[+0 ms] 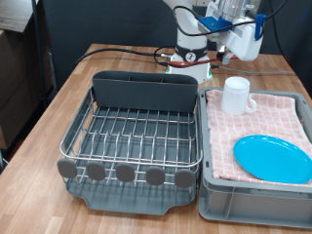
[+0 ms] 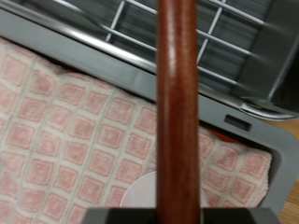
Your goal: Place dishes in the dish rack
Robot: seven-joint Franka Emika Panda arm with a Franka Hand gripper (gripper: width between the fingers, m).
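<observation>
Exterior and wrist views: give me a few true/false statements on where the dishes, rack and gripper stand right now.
1. The white mug stands upside down on the pink checked cloth. True.
2. The blue plate is slotted into the wire rack. False: it lies flat on the cloth in the grey bin.
3. The wire rack holds no dishes. True.
4. The gripper is down inside the grey caddy. False: it hangs in the air above the mug, at the exterior view's top right.
5. The wrist view shows a brown wooden spoon handle running along the fingers. True.
</observation>
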